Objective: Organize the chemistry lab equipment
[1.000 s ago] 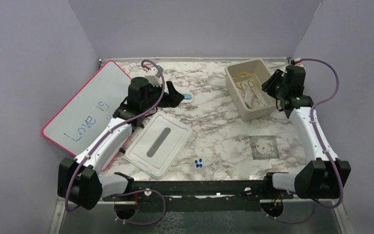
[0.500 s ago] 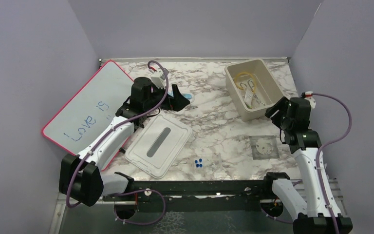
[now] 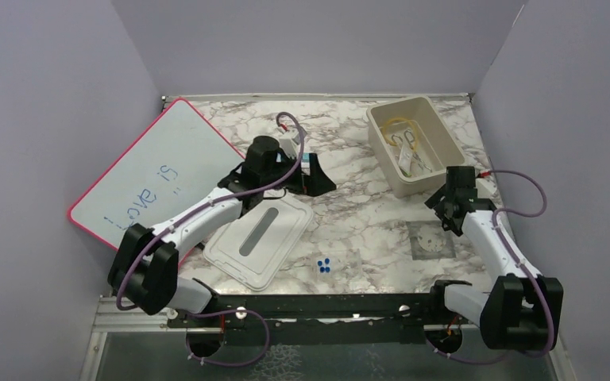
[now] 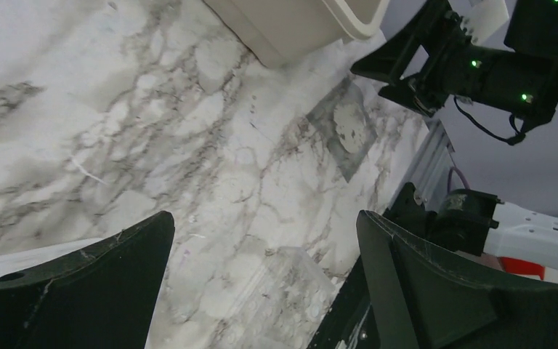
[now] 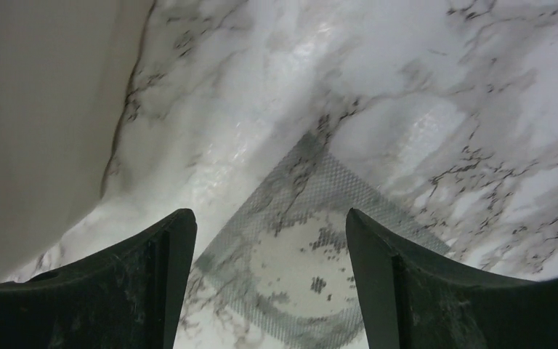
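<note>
Lab equipment [image 3: 407, 151], seemingly amber tubing and metal forceps, lies in a beige bin [image 3: 438, 136] near the spread, empty right hand [image 3: 442, 205]; the left hand [image 3: 315, 178], also spread, is well apart.

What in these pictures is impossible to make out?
Items in the beige bin: top view, too small and tangled to tell apart; wrist views show only its outer wall.
Blue pieces near the lid: top view, too small to identify.
Whiteboard: top view, left arm covers its near edge.
</note>
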Robot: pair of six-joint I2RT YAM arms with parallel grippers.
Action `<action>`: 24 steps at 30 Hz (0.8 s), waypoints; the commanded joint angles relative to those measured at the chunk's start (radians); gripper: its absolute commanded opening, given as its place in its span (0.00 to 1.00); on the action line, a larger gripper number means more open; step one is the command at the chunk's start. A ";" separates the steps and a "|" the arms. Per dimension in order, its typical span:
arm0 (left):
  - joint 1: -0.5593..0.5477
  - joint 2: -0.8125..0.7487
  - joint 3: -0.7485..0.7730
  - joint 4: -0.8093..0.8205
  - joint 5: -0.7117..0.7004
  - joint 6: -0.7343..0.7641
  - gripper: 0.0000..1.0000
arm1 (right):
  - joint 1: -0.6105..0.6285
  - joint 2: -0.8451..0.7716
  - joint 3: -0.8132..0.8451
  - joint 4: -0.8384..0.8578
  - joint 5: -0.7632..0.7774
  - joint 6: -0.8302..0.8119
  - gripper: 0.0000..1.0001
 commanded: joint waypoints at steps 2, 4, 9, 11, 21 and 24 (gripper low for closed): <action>-0.121 0.123 0.038 0.161 -0.037 -0.195 0.97 | -0.116 0.095 -0.009 0.087 0.105 0.063 0.81; -0.141 0.183 0.052 0.221 -0.042 -0.253 0.95 | -0.204 0.120 -0.023 0.134 0.039 0.047 0.81; -0.207 0.331 0.156 0.255 -0.075 -0.302 0.92 | -0.303 0.192 -0.022 0.173 -0.005 0.042 0.81; -0.236 0.387 0.195 0.256 -0.089 -0.312 0.92 | -0.312 0.217 -0.028 0.186 -0.019 0.054 0.81; -0.377 0.588 0.250 0.287 -0.179 -0.445 0.90 | -0.325 0.184 -0.115 0.210 -0.209 0.079 0.77; -0.418 0.627 0.253 0.305 -0.199 -0.482 0.89 | -0.325 0.150 -0.143 0.207 -0.277 0.094 0.76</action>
